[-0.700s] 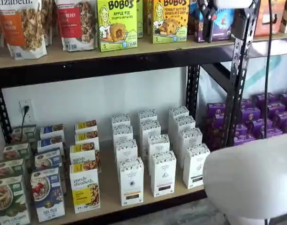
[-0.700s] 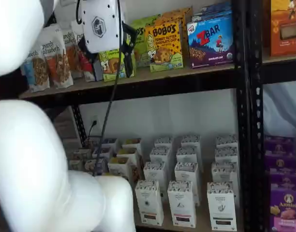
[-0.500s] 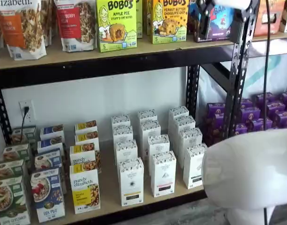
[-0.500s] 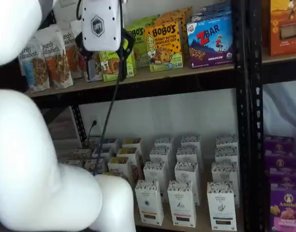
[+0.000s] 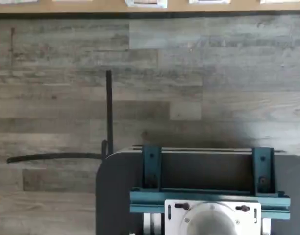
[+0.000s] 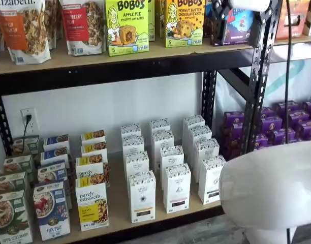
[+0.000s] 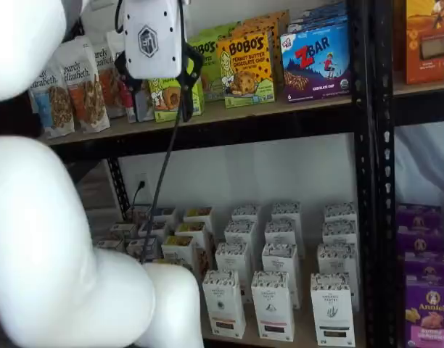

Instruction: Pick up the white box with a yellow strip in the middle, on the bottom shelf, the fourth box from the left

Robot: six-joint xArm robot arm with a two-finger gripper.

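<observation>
In both shelf views the arm's bulky white links (image 6: 270,188) fill the nearest ground. Beyond them the gripper (image 7: 153,83) hangs high, level with the upper shelf (image 7: 229,116), its white body in front of the green Bobo's box in one view and the blue Z Bar box in the other. Its two black fingers (image 7: 186,80) stand wide apart with nothing between them, so it is open and empty. A black cable (image 7: 160,188) drops from it towards the goods below.

The white box (image 6: 142,195) stands upright far beneath the gripper on the bottom shelf (image 6: 120,216), at the front of its column of like cartons, well apart from the fingers. Just beside it stands the purely elizabeth box (image 6: 92,202) with the yellow label, and on its other side more white cartons (image 6: 177,187).

The wrist view shows the grey plank floor (image 5: 189,73) and the shelf's edge, with the dark mount and its teal brackets (image 5: 209,176).
</observation>
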